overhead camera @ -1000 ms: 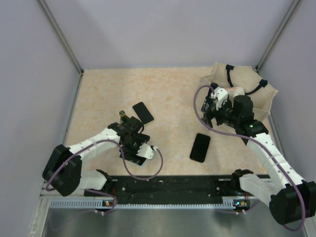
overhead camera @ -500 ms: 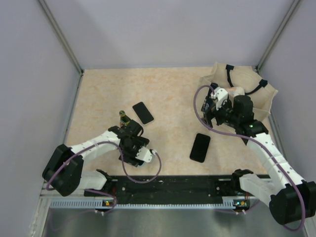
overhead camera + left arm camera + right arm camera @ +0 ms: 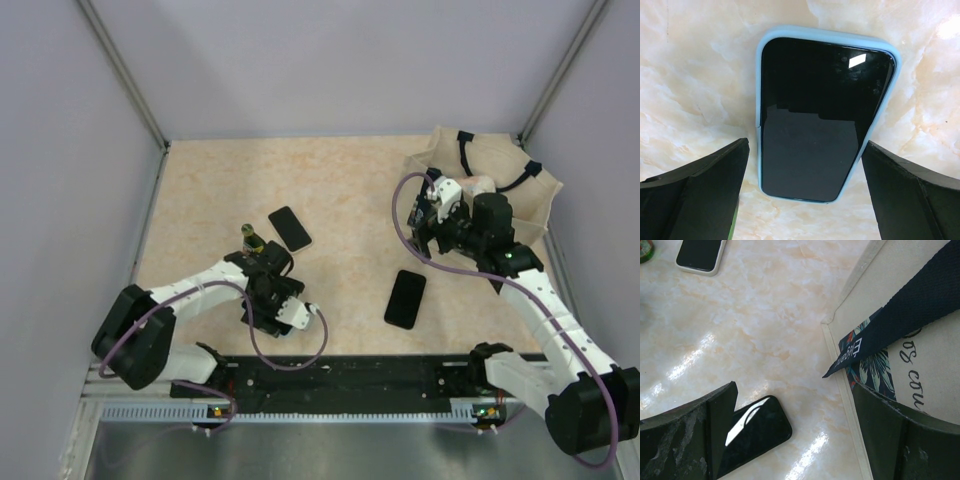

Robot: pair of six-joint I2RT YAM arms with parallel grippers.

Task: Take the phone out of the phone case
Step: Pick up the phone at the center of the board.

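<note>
**Pale booth, marbled table**

A beige table [image 3: 340, 190] with a marbled pattern fills the floor of the booth. Plain lilac-grey walls [image 3: 340, 60] close it on three sides, joined at the back corners by slanting metal posts [image 3: 125, 75]. A black rail [image 3: 360, 375] runs along the near edge, above a ribbed metal strip [image 3: 330, 411]. Soft glare [image 3: 687, 365] on the tabletop perhaps comes from overhead lamps.

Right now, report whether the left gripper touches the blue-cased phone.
Apart. The top view shows the left gripper right above the blue-cased phone.

Overhead far; wrist cams close, downward; share cased phone [image 3: 822, 115].
</note>
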